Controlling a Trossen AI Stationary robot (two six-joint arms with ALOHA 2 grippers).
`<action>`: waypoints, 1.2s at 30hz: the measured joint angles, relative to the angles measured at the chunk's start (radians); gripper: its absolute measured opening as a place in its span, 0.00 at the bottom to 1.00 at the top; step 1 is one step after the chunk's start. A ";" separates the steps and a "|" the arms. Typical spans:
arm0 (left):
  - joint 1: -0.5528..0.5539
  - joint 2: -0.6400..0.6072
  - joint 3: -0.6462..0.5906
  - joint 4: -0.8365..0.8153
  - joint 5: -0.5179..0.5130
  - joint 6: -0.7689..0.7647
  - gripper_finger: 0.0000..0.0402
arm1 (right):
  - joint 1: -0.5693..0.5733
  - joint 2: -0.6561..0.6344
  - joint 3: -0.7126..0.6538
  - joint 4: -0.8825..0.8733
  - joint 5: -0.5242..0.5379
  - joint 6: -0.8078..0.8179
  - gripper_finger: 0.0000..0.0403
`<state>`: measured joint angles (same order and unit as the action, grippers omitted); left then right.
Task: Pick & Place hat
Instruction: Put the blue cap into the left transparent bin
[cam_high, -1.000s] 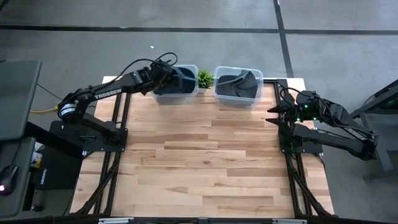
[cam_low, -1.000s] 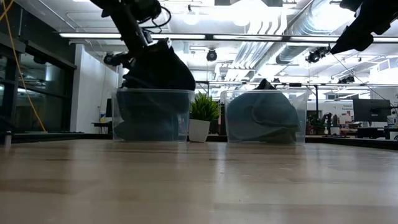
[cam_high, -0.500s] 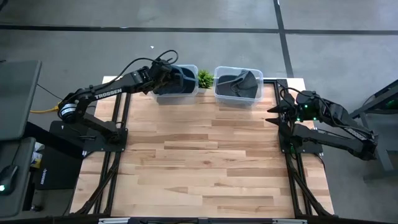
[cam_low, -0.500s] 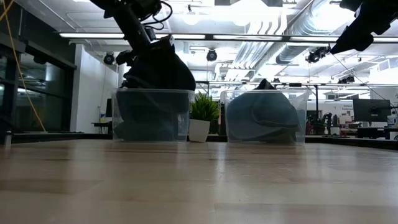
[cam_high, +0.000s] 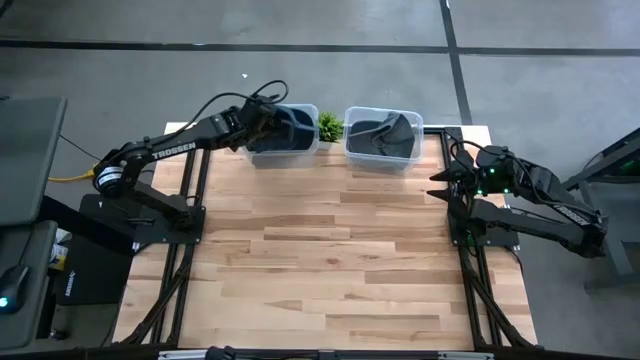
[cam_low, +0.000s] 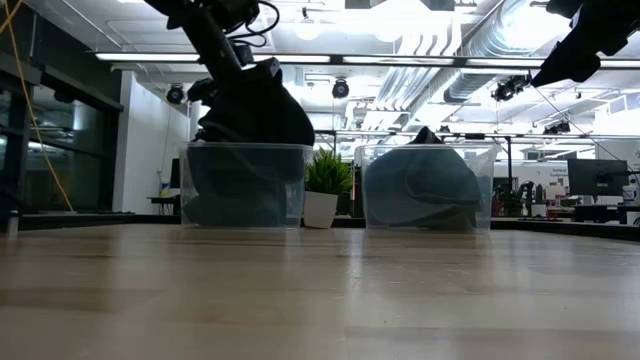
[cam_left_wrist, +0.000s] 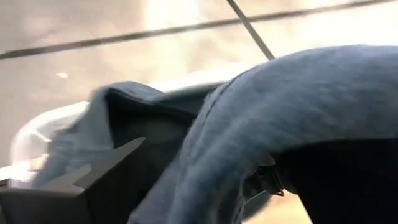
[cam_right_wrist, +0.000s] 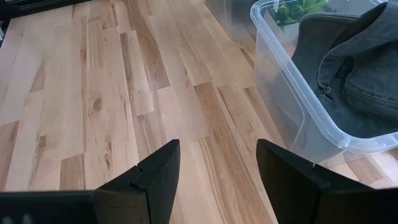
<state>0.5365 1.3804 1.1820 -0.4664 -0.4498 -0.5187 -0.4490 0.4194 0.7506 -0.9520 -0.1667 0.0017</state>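
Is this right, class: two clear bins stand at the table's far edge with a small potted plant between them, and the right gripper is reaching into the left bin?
Not quite. It is the left gripper that reaches into the left bin; the right gripper waits at the table's right edge. The high view shows this. The right bin and the potted plant between them are as stated.

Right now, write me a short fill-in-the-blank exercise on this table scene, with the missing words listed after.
1. The small green potted plant stands between two clear plastic ____.
2. The left gripper is over the ____ bin.
3. The right gripper hangs with its jaws ____ beside the right clear bin.
4. The dark denim items lie ____ the bins.

Missing words: bins; left; open; inside
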 joint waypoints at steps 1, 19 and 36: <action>0.000 0.000 0.000 -0.001 0.028 0.009 0.93 | 0.000 0.000 0.000 0.000 0.000 0.000 0.51; 0.120 -0.001 0.000 0.002 0.077 -0.127 0.98 | 0.000 0.000 0.000 0.000 0.000 0.001 0.51; 0.183 -0.167 0.001 -0.065 0.235 -0.118 0.98 | 0.000 0.000 0.000 -0.001 0.000 0.002 0.51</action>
<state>0.7200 1.2136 1.1831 -0.5316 -0.2149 -0.6369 -0.4491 0.4194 0.7506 -0.9527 -0.1665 0.0032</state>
